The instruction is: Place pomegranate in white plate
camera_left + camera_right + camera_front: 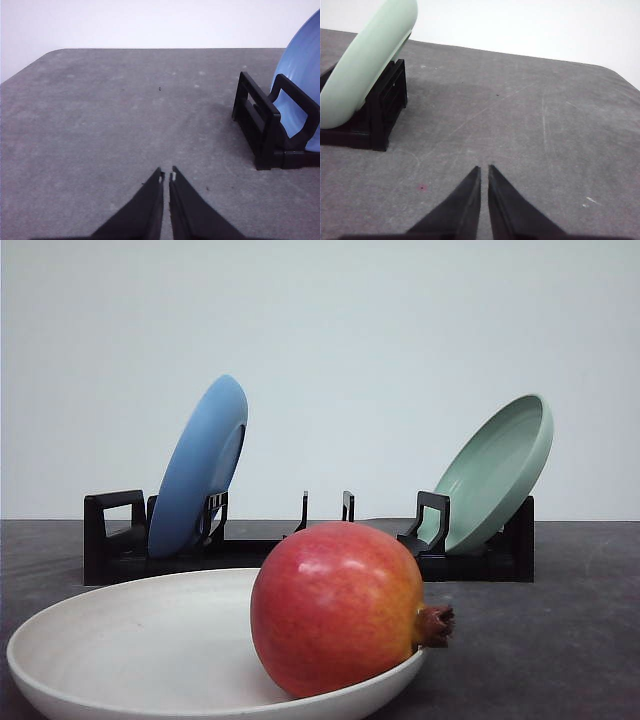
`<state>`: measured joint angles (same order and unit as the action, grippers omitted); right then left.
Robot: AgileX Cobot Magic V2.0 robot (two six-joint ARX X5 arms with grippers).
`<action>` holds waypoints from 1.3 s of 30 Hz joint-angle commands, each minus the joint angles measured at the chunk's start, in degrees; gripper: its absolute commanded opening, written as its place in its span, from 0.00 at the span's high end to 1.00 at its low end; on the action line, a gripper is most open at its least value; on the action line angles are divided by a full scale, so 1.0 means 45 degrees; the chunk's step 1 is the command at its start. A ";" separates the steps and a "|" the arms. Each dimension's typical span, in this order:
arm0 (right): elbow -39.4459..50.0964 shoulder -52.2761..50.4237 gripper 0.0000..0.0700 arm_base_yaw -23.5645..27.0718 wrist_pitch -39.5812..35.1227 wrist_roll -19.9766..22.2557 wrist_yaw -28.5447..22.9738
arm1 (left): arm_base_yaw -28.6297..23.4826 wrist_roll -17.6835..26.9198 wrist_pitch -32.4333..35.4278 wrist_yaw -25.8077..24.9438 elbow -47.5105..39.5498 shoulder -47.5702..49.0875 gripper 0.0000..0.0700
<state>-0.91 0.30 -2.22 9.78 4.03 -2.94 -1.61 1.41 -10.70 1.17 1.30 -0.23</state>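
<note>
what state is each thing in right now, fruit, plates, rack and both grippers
round red-orange pomegranate: lying in the white plate, crown pointing right
shallow off-white plate: flat on table
blue plate: propped in rack
pale green plate: propped in rack
black rack: on table
left gripper: shut, empty
right gripper: shut, empty

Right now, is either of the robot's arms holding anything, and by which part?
Nothing is held. The left tool and right tool are both shut on empty air above the table. The pomegranate sits in the white plate.

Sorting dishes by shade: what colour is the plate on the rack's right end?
Pale green plate, clearest in the front view.
</note>
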 commanded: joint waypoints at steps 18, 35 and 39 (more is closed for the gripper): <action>0.0053 -0.0019 0.97 -0.0019 -0.0204 -0.0471 -0.0015 | 0.0005 -0.0092 0.0005 -0.0024 -0.0146 0.0015 1.00; 0.0053 -0.0019 0.97 -0.0019 -0.0194 -0.0471 -0.0015 | 0.0005 -0.0092 0.0000 -0.0024 -0.0146 0.0015 1.00; 0.0053 -0.0019 0.97 -0.0019 -0.0194 -0.0471 -0.0019 | 0.0005 -0.0088 0.0005 -0.0024 -0.0146 0.0015 1.00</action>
<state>-0.91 0.30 -2.22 9.50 2.70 -2.98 -1.61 1.41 -10.68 1.19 1.30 -0.25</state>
